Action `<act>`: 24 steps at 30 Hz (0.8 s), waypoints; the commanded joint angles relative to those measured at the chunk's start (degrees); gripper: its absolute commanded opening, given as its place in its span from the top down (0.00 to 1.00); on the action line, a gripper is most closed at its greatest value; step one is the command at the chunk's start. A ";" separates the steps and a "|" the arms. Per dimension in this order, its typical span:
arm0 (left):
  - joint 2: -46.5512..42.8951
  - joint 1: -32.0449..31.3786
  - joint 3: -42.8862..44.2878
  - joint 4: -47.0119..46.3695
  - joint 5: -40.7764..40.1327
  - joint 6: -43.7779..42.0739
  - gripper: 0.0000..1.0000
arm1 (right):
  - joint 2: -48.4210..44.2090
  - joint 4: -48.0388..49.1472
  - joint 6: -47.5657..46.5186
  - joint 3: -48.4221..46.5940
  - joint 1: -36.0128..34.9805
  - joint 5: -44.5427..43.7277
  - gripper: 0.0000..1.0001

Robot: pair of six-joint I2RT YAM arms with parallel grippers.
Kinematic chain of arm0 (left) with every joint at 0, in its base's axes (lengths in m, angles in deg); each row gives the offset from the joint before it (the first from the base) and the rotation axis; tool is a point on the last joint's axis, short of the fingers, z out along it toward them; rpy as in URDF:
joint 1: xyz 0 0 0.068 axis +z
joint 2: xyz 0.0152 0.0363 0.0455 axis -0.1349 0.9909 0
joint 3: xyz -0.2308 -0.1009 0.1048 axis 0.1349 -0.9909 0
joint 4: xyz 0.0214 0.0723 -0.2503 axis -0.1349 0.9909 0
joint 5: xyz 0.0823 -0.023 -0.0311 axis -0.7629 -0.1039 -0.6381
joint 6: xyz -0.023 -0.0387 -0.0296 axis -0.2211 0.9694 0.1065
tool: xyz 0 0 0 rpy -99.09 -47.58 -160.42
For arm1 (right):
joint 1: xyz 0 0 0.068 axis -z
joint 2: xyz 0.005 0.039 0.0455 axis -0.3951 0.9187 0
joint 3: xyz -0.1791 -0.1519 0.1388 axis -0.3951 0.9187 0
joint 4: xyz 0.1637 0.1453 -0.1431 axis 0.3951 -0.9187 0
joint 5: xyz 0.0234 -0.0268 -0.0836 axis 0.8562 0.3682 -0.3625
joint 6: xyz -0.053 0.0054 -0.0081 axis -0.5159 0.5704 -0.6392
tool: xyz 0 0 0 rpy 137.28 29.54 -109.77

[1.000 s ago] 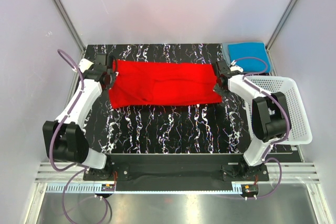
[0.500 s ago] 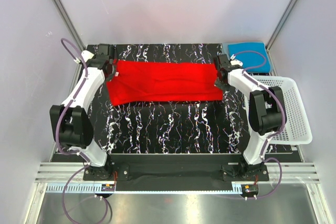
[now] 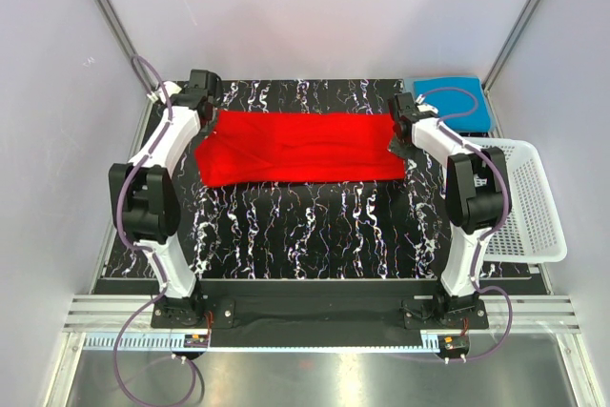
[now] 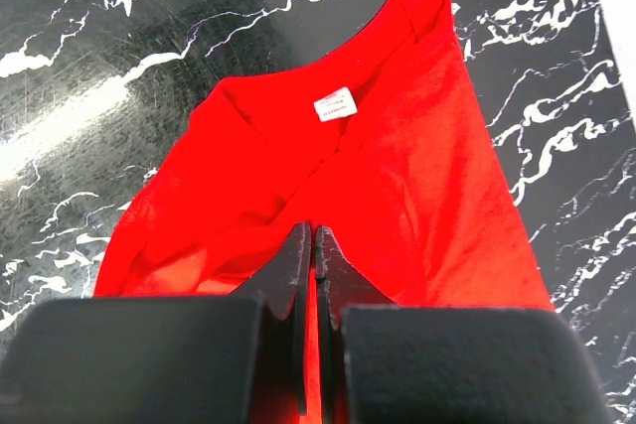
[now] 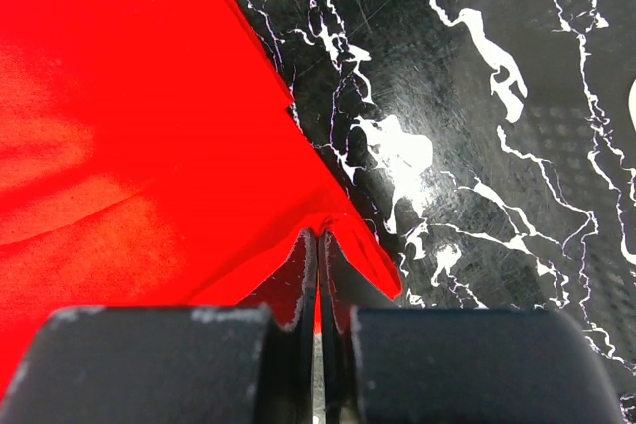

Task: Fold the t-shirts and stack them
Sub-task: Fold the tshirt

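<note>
Overhead, the red t-shirt (image 3: 300, 145) is seen laid flat across the far half of the black marbled table (image 3: 315, 235), stretched lengthwise from left to right. Its left end is met by the left gripper (image 3: 210, 110) and its right end by the right gripper (image 3: 401, 136); both arms are extended toward the far side. A folded blue t-shirt (image 3: 448, 95) is noted off the table's far right corner, with the white mesh basket (image 3: 534, 212) just near of it along the right edge.

From the left wrist view, the left gripper (image 4: 314, 235) is shown with its fingers pressed together on a fold of red cloth. The collar opening and a small white label (image 4: 335, 104) are visible beyond the fingertips, so the neck end is held on this side.

From the right wrist view, the right gripper (image 5: 319, 237) is shown with its fingers closed tightly on the shirt's edge, beside a pointed corner of the cloth. Bare marbled tabletop is seen to the right of the cloth.
</note>
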 commanded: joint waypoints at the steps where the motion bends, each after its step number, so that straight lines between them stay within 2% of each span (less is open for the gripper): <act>1: 0.30 0.27 2.93 -1.73 -3.10 -1.48 1.00 | -0.16 -0.43 -0.95 -3.35 0.71 -0.05 1.00; 8: 3.82 0.35 7.50 -1.39 -3.19 -3.50 1.00 | 2.30 -2.63 -1.13 -7.30 1.50 0.30 1.00; 24: 8.30 0.79 9.70 -3.06 -3.10 -3.94 1.00 | 6.51 -2.72 -1.57 -11.61 2.65 1.61 1.00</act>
